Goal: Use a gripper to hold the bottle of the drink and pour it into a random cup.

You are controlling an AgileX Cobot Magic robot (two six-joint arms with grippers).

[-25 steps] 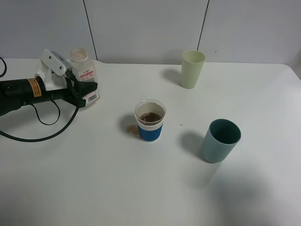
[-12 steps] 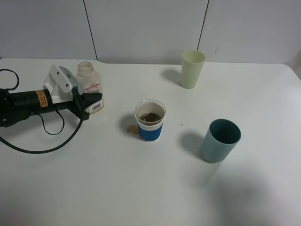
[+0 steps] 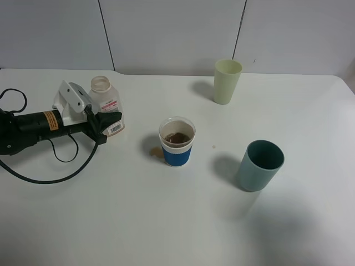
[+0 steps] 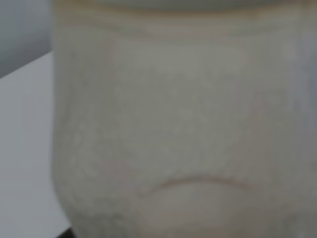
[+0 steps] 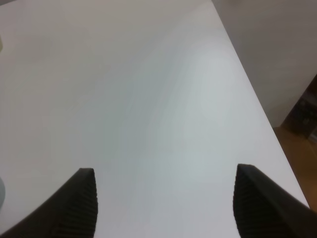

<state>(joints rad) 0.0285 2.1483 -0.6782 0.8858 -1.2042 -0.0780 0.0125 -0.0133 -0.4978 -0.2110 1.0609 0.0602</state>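
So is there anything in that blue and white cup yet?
Yes. The cup holds brown liquid, visible through its open top in the high view; how deep cannot be told.

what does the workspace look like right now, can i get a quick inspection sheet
surface: white table, with a small brown spill beside the cup
job's things: bottle upright near the table's left rear, looks empty; cup with white and blue bands at the centre, brown drink inside
clutter: pale green cup at the rear, teal cup to the right, both upright
grippers: left gripper shut on the bottle; right gripper open over bare table, fingers wide apart
cables: black cable looping on the table under the left arm
surroundings: grey panelled wall behind the table; floor past the table edge in the right wrist view
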